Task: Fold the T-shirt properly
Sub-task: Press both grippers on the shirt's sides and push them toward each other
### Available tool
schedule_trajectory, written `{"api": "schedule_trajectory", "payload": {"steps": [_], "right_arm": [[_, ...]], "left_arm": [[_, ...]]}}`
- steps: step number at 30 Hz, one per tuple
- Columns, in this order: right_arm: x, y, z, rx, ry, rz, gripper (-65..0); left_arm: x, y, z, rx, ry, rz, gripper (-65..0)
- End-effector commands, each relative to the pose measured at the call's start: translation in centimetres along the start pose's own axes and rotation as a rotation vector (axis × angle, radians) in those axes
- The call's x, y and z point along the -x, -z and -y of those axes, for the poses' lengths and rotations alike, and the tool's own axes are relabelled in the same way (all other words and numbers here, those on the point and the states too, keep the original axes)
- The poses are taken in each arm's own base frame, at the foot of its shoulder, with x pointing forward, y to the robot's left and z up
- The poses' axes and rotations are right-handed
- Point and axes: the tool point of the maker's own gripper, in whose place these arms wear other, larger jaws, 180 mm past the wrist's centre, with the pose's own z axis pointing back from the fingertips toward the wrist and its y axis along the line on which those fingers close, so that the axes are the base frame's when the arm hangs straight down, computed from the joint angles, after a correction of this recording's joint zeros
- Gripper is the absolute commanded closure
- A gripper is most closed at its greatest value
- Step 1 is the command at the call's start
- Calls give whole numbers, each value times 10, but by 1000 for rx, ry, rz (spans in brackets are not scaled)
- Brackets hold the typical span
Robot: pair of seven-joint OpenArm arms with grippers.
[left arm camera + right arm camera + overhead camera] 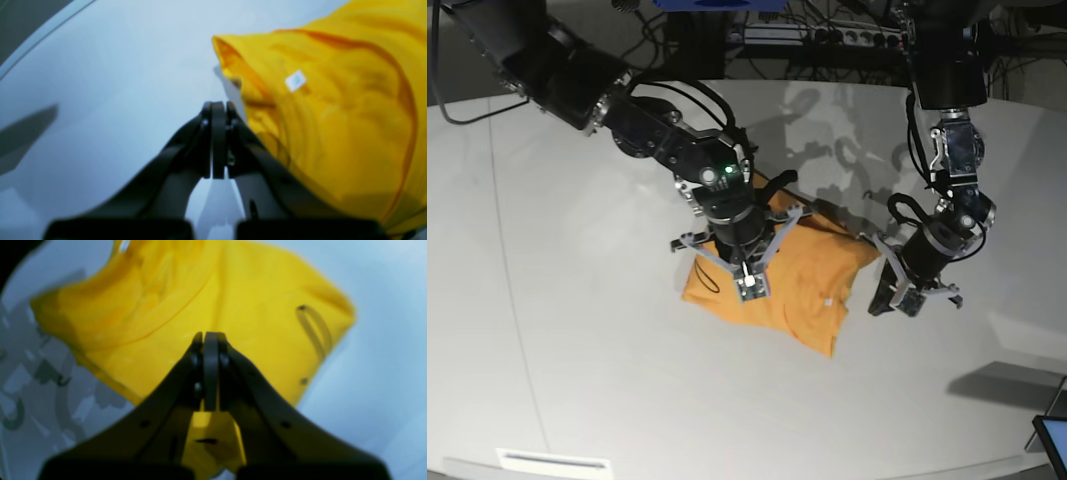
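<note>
I judge I'm between folds: the crumpled orange-yellow cloth T-shirt (777, 280) lies mid-table, both the left gripper (218, 140) and the right gripper (210, 373) pinched closed on nothing, so next needs regrasping an edge.

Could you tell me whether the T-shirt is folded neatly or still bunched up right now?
Bunched: the T-shirt lies as a rumpled, uneven heap with wrinkles around its white tag.
</note>
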Motion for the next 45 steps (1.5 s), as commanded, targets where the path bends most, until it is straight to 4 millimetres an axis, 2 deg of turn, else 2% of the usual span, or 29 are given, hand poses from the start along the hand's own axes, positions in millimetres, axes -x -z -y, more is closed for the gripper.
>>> {"api": "schedule_trajectory", "payload": {"steps": [1,6,10,16,19,22,28,32,35,38,40,43,45], "right_arm": [[-19,0,-2,3,-17,60,0],[-2,9,-11,0,-132,24,0],[11,18,-4,29,-152,-12,0],[34,21,1,46,-150,-62,0],[41,20,1,44,-146,-76,0],[42,20,0,43,-146,-78,0],[46,19,0,43,-142,-88,0],[54,18,-1,40,-138,-103,0],[55,18,-1,40,-138,-104,0],[55,18,-1,40,-138,-106,0],[56,18,-1,40,-137,-107,0],[56,18,-1,40,-138,-105,0],[56,18,-1,40,-138,-105,0]], "left_arm": [[-20,-2,-14,-29,17,59,0],[-22,-2,-15,-32,20,64,0],[-26,1,-17,-31,27,68,0],[7,7,-11,-7,-24,-8,0],[9,9,-9,-1,-36,6,0],[6,9,-3,11,-37,41,0],[5,21,33,115,5,31,0],[-13,21,40,128,-6,132,0],[-22,19,36,113,-16,199,0],[-19,21,22,48,-33,218,0],[-7,21,19,45,-46,199,0],[8,22,23,55,-77,183,0],[15,26,36,93,-79,169,0]]}}
